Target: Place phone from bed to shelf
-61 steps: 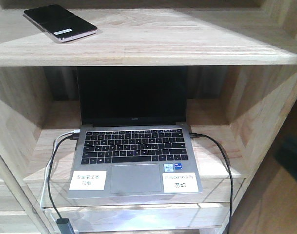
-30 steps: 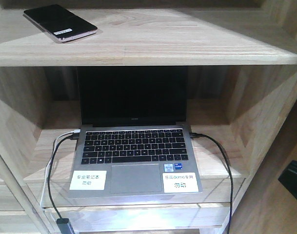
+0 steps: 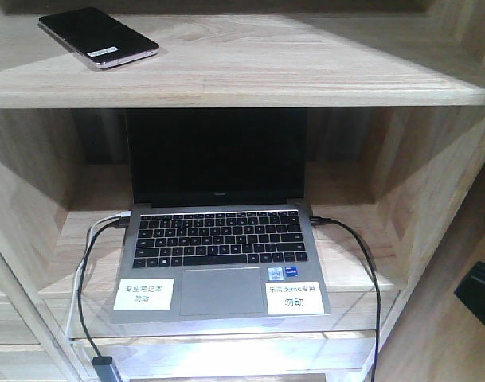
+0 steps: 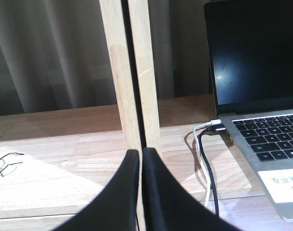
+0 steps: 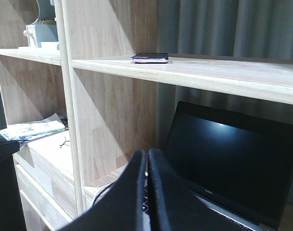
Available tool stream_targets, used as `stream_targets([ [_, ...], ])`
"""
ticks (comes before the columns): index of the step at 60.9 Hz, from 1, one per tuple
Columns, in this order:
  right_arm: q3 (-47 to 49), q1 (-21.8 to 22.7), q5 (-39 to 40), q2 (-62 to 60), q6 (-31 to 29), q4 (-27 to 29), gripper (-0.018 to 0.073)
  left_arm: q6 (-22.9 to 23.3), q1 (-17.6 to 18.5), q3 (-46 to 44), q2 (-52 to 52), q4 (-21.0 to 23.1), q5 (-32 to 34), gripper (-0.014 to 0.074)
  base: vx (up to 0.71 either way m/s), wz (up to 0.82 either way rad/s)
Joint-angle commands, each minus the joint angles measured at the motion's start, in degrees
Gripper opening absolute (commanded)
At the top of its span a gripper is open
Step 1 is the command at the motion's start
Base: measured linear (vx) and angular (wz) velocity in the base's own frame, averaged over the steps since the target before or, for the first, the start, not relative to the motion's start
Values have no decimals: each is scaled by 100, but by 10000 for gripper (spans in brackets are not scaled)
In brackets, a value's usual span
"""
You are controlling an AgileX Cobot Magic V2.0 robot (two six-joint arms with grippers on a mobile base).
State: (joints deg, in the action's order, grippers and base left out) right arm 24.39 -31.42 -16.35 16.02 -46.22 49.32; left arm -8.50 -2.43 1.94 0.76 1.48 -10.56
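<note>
Phone [image 3: 98, 37]: lies flat on the upper board of the shelf [image 3: 306, 76], toward its left end, long axis slanting from rear left to front right; above and left of the open laptop [image 3: 220, 239]. Placement looks complete. Left gripper [image 4: 140, 159]: fingers pressed together, empty, low beside the laptop. Right gripper [image 5: 147, 161]: fingers pressed together, empty, below the phone, which sits up and ahead of it. Which arm is nearer cannot be told.
</note>
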Motion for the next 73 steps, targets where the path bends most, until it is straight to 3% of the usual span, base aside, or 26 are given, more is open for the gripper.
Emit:
stream_targets([
  [1,154,21,305,38,-13,104,-8,33,20,-122,77,52,415,1,0,0],
  [10,154,21,311,38,33,-110,-8,33,20,-122,77,52,415,1,0,0],
  [15,154,21,311,38,425,-510,-8,33,20,-122,77,52,415,1,0,0],
  [21,154,21,311,38,1458,-1295,-8,33,20,-122,77,52,415,1,0,0],
  [33,154,21,311,38,3926,-3452,-8,33,20,-122,77,52,415,1,0,0],
  [41,154,21,311,38,4953,-4325,-8,33,20,-122,77,52,415,1,0,0],
  [55,154,91,336,38,4984,-4421,-8,33,20,-122,77,52,415,1,0,0],
  [63,50,706,330,19,4460,-4410,-8,33,20,-122,77,52,415,1,0,0],
  [73,-568,1596,417,-236,4335,-4410,-8,33,20,-122,77,52,415,1,0,0],
])
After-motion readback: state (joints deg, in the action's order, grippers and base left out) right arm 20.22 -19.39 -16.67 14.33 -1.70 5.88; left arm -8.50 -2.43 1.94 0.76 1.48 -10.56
